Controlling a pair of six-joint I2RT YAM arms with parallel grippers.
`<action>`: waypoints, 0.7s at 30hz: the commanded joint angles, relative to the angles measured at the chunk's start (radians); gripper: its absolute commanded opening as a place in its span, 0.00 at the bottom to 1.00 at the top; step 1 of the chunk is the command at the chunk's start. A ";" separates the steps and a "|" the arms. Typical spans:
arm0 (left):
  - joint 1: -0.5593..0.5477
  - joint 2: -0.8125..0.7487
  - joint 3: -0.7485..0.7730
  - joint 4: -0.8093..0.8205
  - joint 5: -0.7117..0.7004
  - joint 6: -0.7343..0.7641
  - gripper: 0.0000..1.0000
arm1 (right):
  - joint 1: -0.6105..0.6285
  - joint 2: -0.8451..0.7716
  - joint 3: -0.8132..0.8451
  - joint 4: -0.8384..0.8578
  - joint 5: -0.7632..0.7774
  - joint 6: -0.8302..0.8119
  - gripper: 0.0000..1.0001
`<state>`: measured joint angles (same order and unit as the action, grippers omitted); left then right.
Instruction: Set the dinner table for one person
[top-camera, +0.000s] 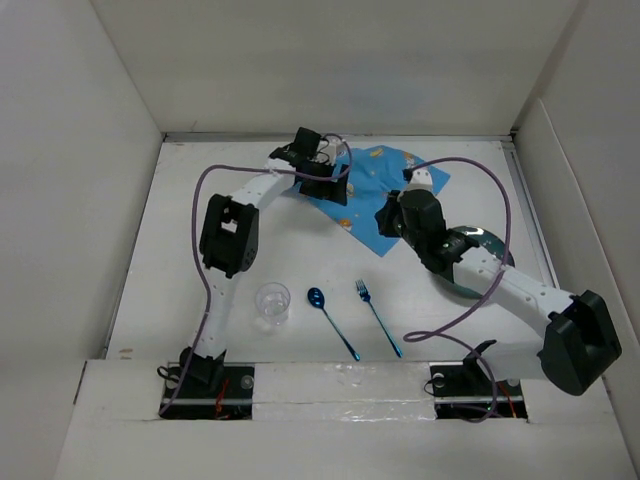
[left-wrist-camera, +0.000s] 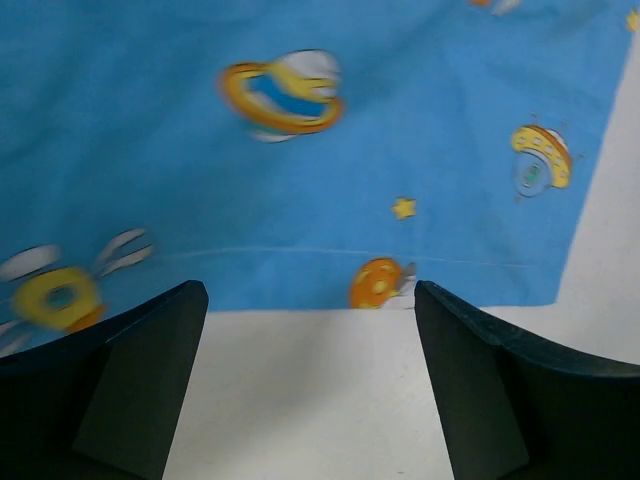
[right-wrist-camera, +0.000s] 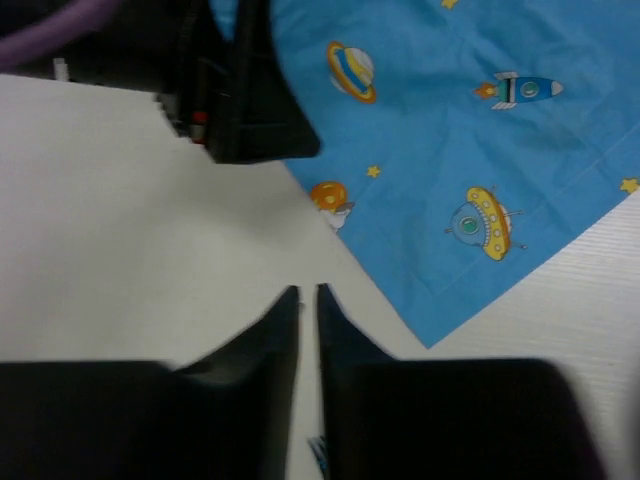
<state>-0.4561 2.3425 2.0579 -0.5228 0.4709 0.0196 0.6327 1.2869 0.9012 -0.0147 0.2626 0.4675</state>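
Note:
The dinner table is a plain white top. A blue placemat with cartoon prints lies at an angle at its far middle. My left gripper hovers at the mat's left edge. In the left wrist view this gripper is wide open over bare table, with the placemat just ahead and nothing between the fingers. My right gripper is at the mat's near edge. In the right wrist view its jaws are all but closed, with a thin slit and nothing in it, beside the placemat.
A dark plate lies at the right, partly under my right arm. Near the front edge are a clear glass, a blue spoon and a blue fork. White walls enclose the table.

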 joint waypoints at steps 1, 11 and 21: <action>0.071 -0.268 -0.072 0.216 -0.069 -0.171 0.82 | -0.051 0.009 -0.030 0.088 0.024 0.040 0.05; 0.177 -0.500 -0.637 0.637 -0.509 -0.536 0.82 | -0.106 0.181 -0.059 0.088 0.024 0.100 0.60; 0.362 -0.286 -0.573 0.679 -0.294 -0.682 0.85 | -0.126 0.414 0.036 -0.025 0.052 0.129 0.68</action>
<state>-0.0681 2.0396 1.4242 0.1513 0.1452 -0.6270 0.5102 1.6848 0.8753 -0.0273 0.2794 0.5720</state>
